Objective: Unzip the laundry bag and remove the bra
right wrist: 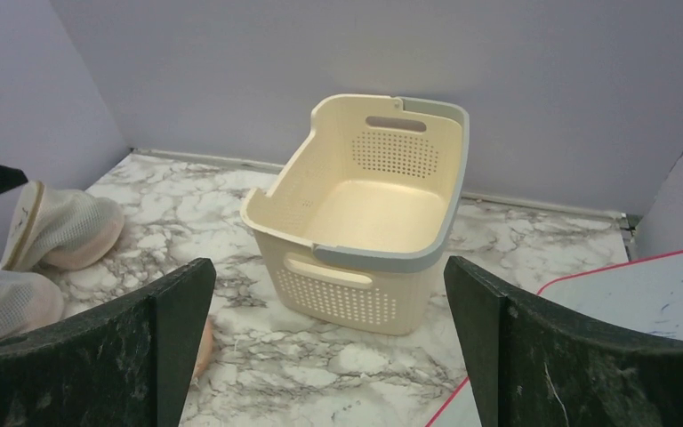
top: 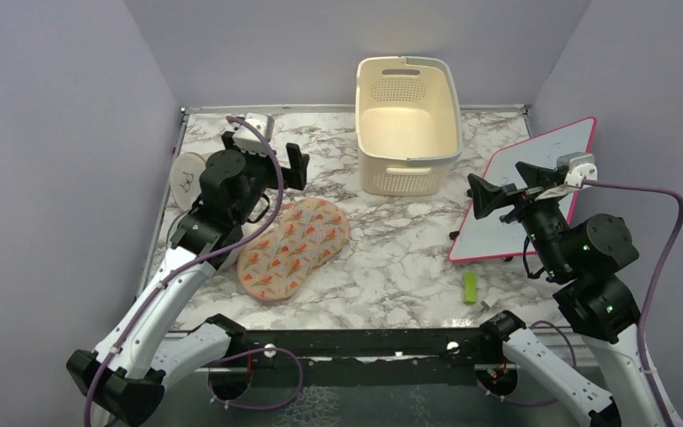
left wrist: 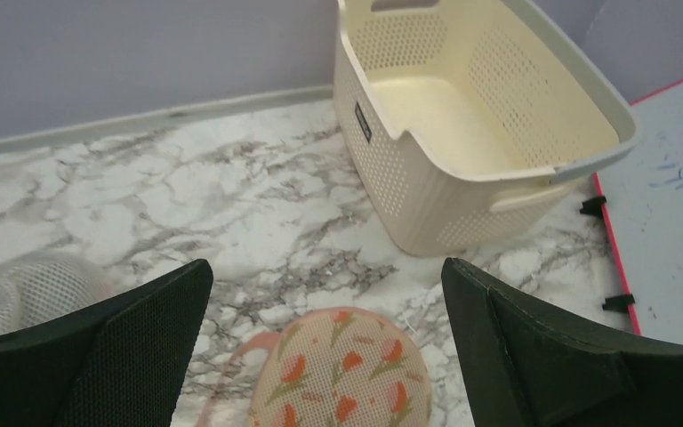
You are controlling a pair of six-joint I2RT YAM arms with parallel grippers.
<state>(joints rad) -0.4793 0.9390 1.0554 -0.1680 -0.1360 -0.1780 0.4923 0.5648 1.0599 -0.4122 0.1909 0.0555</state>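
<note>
The flat peanut-shaped peach-orange fabric laundry bag with carrot motifs (top: 293,249) lies closed toward the near-left part of the table, one lobe pointing at the near edge and the other at the middle. I see no red bra, so I judge it is zipped inside. My left gripper (left wrist: 325,276) hangs high above the bag's far lobe, fingers spread wide and holding nothing. My right gripper (right wrist: 329,267) is raised well apart over the right side, equally spread and empty. I cannot make out the zip pull in any view, so I would find it along the edge first, then pin the fabric with one gripper while the other draws the pull round the curve, keeping low so the bag does not drag. Beyond it, a cream perforated plastic basket (top: 406,162) stands at the far edge, round white mesh cases (top: 187,176) sit at the left edge, a pink-rimmed whiteboard (top: 498,231) leans at the right, and a small green object (top: 470,287) lies near the near-right corner. The white-grey marble-patterned tabletop (top: 400,258) is boxed in by lilac walls (top: 320,44).
</note>
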